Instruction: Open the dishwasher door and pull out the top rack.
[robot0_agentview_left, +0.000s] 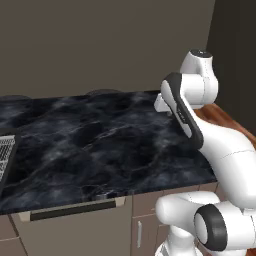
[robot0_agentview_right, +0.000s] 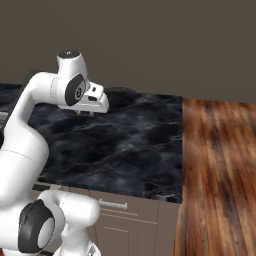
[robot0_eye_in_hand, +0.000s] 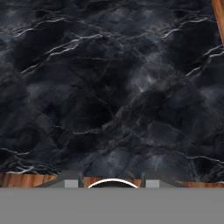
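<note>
The dishwasher door (robot0_agentview_left: 75, 235) is a taupe panel under the counter's front edge at the lower left. It is shut, and its long dark bar handle (robot0_agentview_left: 70, 210) runs across its top. The top rack is hidden behind the shut door. My gripper (robot0_agentview_right: 86, 113) hangs high above the black marble counter (robot0_agentview_left: 100, 145), near its front edge and to the right of the door, pointing down. In the hand view its fingertips (robot0_eye_in_hand: 71, 183) stand apart over bare marble, with nothing between them.
A flat wire drying tray (robot0_agentview_left: 5, 155) lies at the counter's left edge. Narrow cabinet fronts with silver handles (robot0_agentview_left: 139, 233) stand right of the dishwasher. A drawer handle (robot0_agentview_right: 112, 204) sits under the counter. Wood flooring (robot0_agentview_right: 220, 175) lies right of the counter. A plain wall runs behind.
</note>
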